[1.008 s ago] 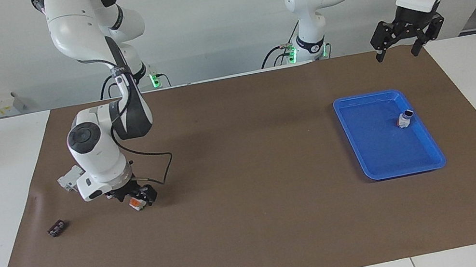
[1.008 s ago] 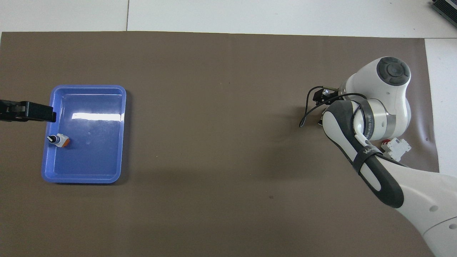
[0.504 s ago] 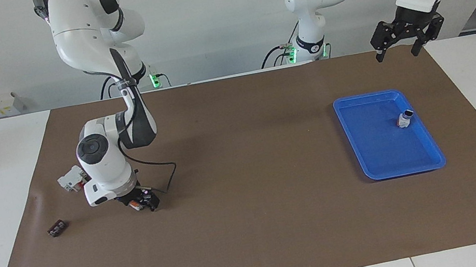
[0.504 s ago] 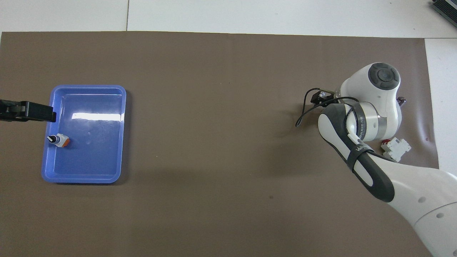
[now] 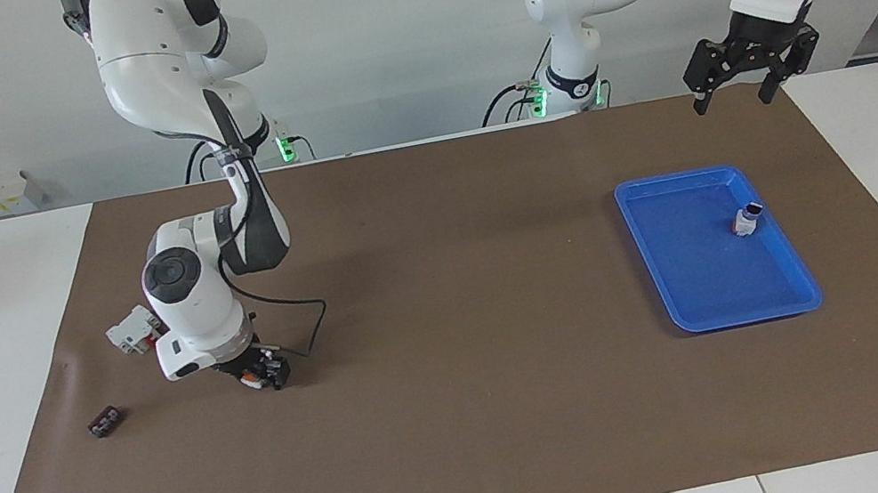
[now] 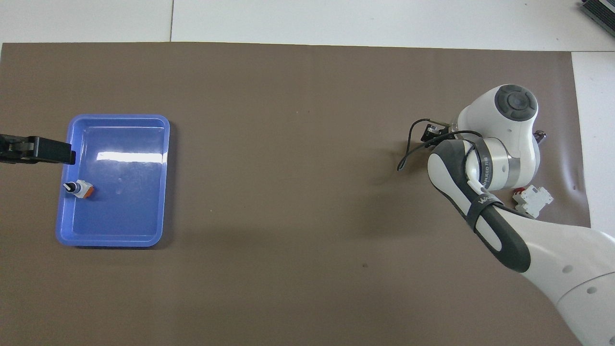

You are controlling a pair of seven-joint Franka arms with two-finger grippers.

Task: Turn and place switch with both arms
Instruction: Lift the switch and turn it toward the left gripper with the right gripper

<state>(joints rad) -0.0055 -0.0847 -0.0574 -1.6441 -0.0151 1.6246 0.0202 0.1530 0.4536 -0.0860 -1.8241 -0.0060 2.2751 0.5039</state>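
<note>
A small white switch with an orange block (image 5: 248, 377) lies on the brown mat at the right arm's end of the table. My right gripper (image 5: 258, 375) is down at the mat, its black fingers closing around the switch from both sides. In the overhead view the right arm's wrist (image 6: 499, 144) hides both. My left gripper (image 5: 732, 103) hangs open and holds nothing, high over the mat's edge by the blue tray (image 5: 679, 276); it also shows as a dark bar (image 6: 38, 149) in the overhead view.
Another switch with an orange block and a dark knob (image 5: 747, 219) (image 6: 79, 189) sits in the tray (image 6: 120, 235), near its rim. A larger white block with a red part (image 5: 131, 330) (image 6: 532, 199) and a small dark piece (image 5: 104, 421) lie by the right arm.
The right wrist has sunk lower over the switch, and its fingers have drawn in around it. The left arm has not moved.
</note>
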